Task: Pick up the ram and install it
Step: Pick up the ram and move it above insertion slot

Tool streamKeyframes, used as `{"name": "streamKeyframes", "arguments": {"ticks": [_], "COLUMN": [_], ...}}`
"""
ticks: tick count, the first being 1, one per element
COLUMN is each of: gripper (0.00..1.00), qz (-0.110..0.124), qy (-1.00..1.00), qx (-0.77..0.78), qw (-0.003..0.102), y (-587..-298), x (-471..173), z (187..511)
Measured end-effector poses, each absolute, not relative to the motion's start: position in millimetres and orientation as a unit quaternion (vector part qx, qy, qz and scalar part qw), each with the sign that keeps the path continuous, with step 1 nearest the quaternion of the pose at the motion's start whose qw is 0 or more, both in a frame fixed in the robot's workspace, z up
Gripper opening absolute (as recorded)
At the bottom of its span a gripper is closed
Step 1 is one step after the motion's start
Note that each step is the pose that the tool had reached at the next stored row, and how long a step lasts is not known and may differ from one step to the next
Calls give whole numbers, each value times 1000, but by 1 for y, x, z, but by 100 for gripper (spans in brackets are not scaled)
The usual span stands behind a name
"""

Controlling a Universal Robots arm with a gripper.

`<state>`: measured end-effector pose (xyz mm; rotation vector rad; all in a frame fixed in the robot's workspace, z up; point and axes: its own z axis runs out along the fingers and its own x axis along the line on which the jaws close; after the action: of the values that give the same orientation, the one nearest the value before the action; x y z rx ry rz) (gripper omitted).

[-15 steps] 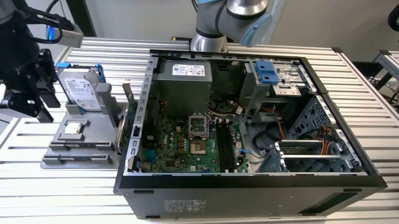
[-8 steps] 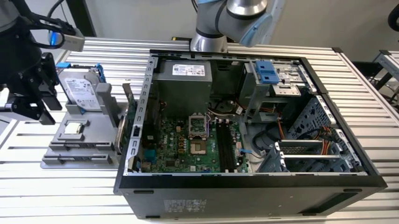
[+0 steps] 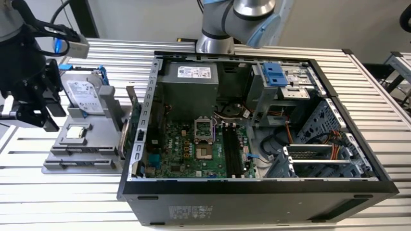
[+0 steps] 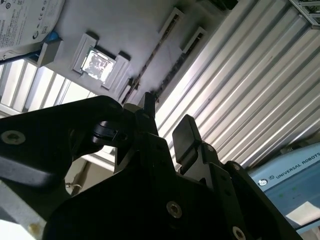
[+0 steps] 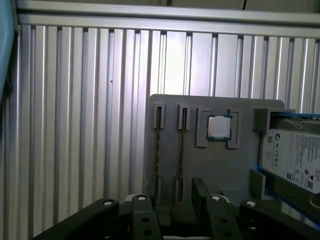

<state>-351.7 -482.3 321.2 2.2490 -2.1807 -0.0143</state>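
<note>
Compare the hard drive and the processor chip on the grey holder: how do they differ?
The hard drive is much larger than the processor chip. The hard drive stands propped up in a blue frame; the processor chip lies flat, sunk into the grey holder. Both are silver and sit on that holder.

— Can the gripper (image 5: 175, 200) get at the ram (image 5: 181, 150)?
— The air above it is open. It stands on edge in the grey holder (image 5: 220, 170), with a thin gap to a second stick (image 5: 158, 147) beside it. Past that stick lies bare ribbed worktop (image 5: 75, 125).
— What's in the way?
— The processor chip (image 5: 219, 127) sits near, and the tall hard drive (image 5: 292, 160) is past it. In the computer case (image 3: 149, 96), wires (image 3: 230, 114) bunch near the black slots (image 3: 232, 151), and a blue cable (image 3: 253, 156) lies just beside them.
</note>
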Motion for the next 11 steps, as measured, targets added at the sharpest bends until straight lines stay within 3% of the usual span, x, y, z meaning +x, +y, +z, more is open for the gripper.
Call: {"name": "streamKeyframes", "arguments": {"ticks": [11], "gripper": [100], "qz": [-5], "qy": [-696], "qx": [718], "qw": [4], "y": [-482], "x": [-352], "z": [310]}}
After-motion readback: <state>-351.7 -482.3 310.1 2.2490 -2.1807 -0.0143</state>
